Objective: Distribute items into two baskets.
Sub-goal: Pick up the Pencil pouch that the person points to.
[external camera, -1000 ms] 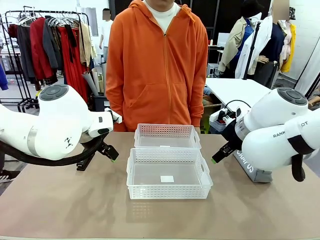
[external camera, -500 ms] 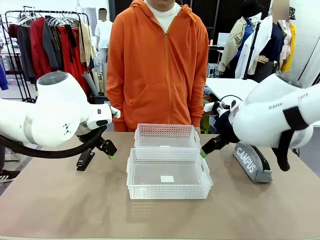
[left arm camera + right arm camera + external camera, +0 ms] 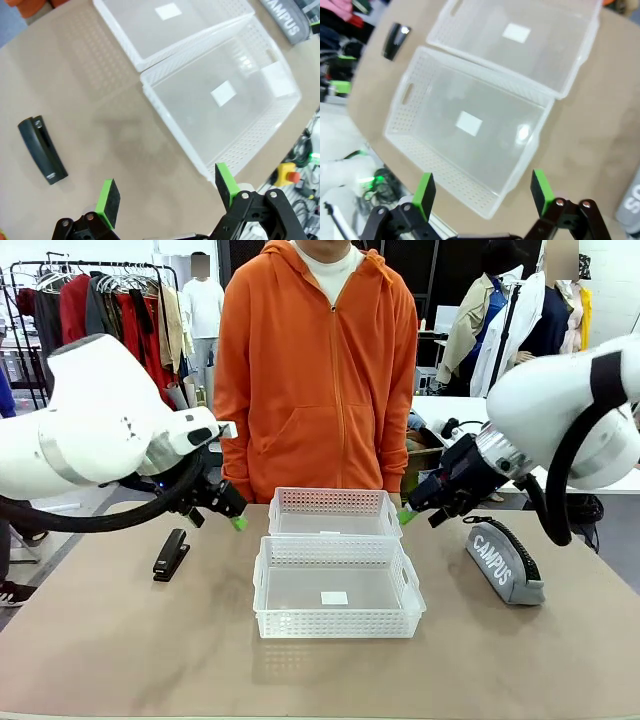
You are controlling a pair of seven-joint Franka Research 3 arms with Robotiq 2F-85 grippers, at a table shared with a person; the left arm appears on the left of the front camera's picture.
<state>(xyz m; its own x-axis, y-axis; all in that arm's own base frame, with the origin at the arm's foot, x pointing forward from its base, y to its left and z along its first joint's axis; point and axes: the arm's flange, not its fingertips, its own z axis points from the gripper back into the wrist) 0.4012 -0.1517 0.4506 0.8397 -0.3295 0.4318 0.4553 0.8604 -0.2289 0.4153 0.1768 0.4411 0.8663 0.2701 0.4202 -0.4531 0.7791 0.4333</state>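
Left fingers (image 3: pixel 109 202) and right fingers (image 3: pixel 424 195) spread wide; both empty, touching nothing

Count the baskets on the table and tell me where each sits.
2. The smaller basket sits on the far side, in front of the person; the larger basket sits just on its near side. No others seem hidden.

left arm (image 3: pixel 100 435), frame left: glossy white shell, grey band (image 3: pixel 52 458), black cable (image 3: pixel 80 529) beneath. right arm (image 3: pixel 560 410), frame right: white, black strap (image 3: pixel 606 368), black cable. left gripper (image 3: pixel 167 190), right gripper (image 3: pixel 482 188): black, silver bolts, green pads (image 3: pixel 109 196). person, top centre: orange zip hoodie (image 3: pixel 315 370), white collar (image 3: pixel 328 265).
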